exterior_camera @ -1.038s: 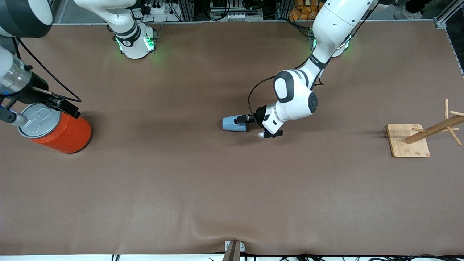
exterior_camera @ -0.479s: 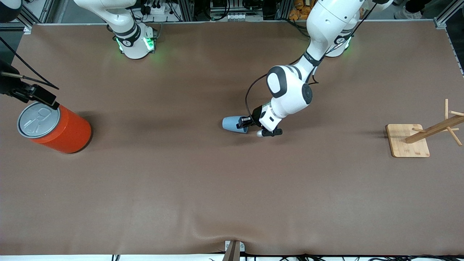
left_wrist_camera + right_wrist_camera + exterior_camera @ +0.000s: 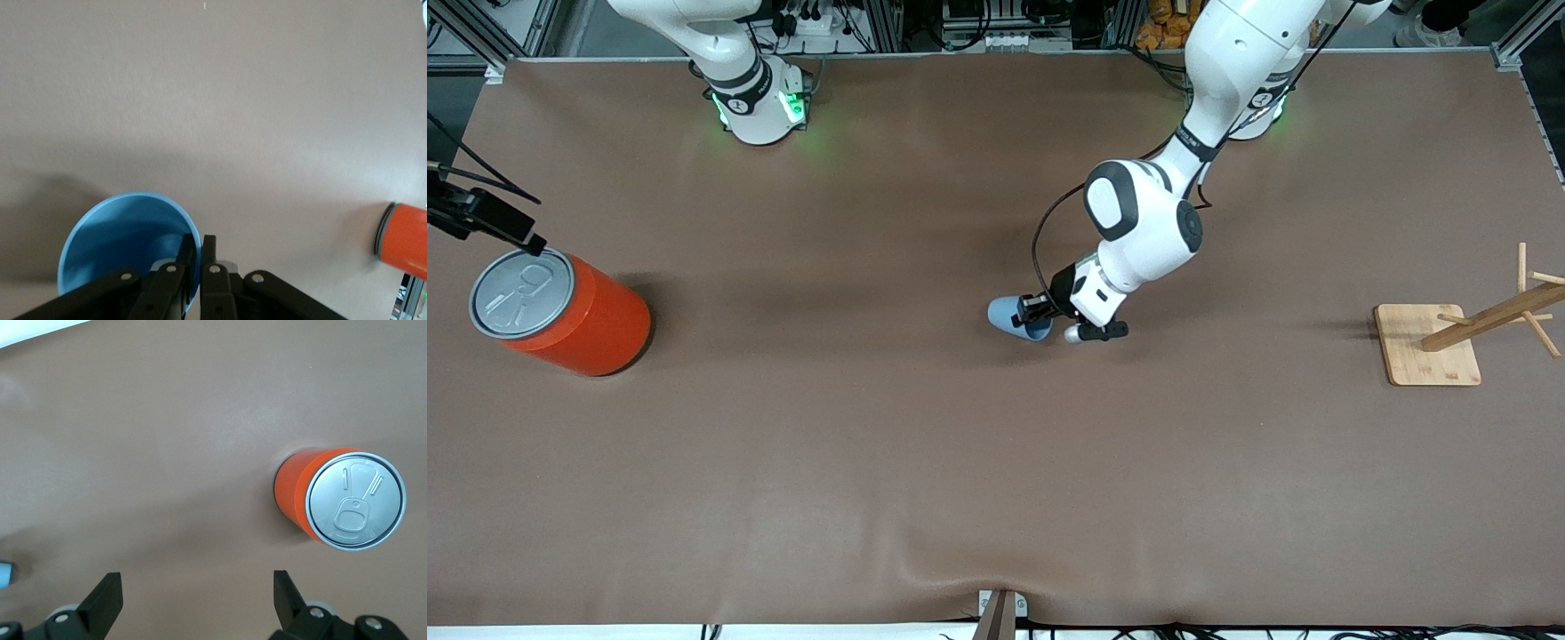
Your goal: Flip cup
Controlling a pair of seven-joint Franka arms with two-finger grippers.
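Front view: light blue cup (image 3: 1016, 317) lies tipped near mid-bench, rim pinched by the left end effector (image 3: 1039, 313). Left arm reaches down from its base at 1 o'clock of the cup. Red-orange can (image 3: 560, 311) stands well apart at the right arm's end of the bench, roughly 9 o'clock from the cup; wooden rack (image 3: 1449, 342) at 3 o'clock, at the left arm's end.

Left wrist view: fingers (image 3: 209, 267) pressed narrow on the cup (image 3: 127, 240) wall, one inside the darker blue bowl, one outside. Grip sits at the rim only, so judged thin; lift a little before rolling the wrist, turn slowly, keep the base clear of the bench (image 3: 233, 100).

Right wrist view: right end effector (image 3: 197, 600) hangs wide and empty over the bench near the can (image 3: 340, 499); this arm waits.
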